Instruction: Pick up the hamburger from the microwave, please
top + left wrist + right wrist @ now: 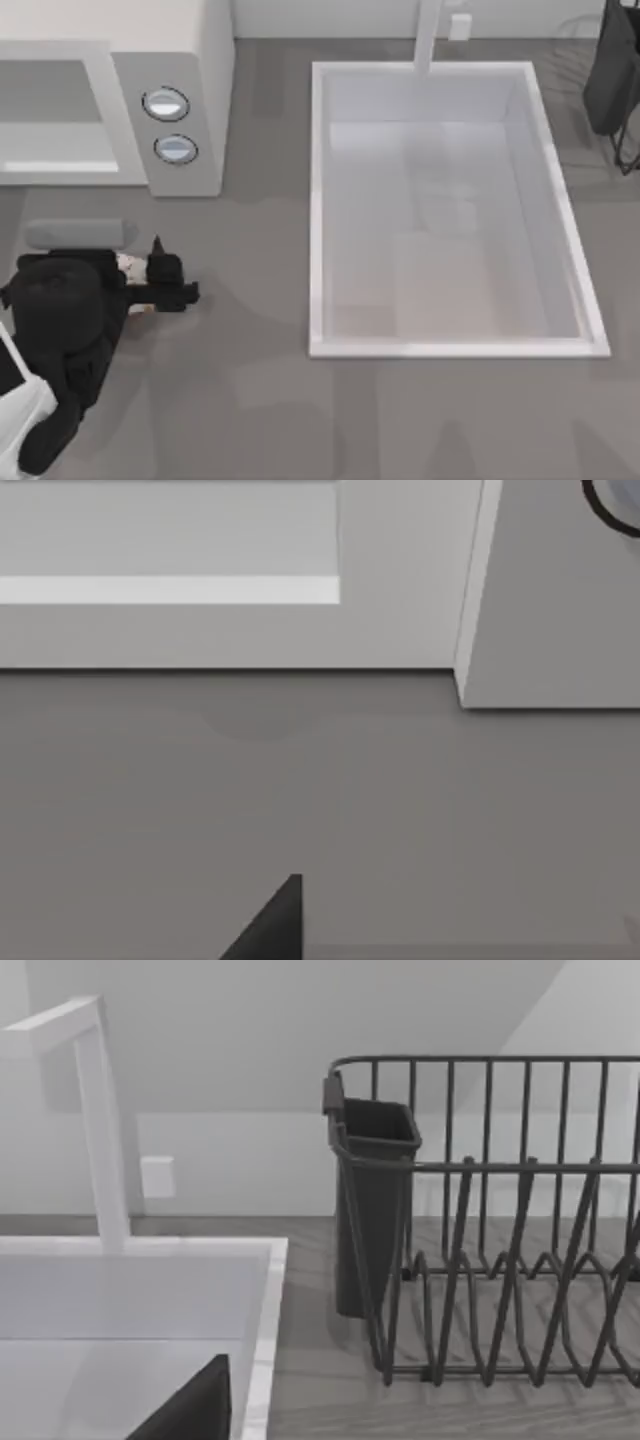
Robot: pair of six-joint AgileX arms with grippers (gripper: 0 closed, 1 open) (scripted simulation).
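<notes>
Below the microwave, our left gripper sits nearest; hamburger apparently between its fingers, though grip cannot be confirmed.

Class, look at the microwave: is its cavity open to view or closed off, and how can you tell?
Open. In the top view the microwave shows its pale inside floor, with no door across it. Whether anything lies deeper inside cannot be told.
</notes>
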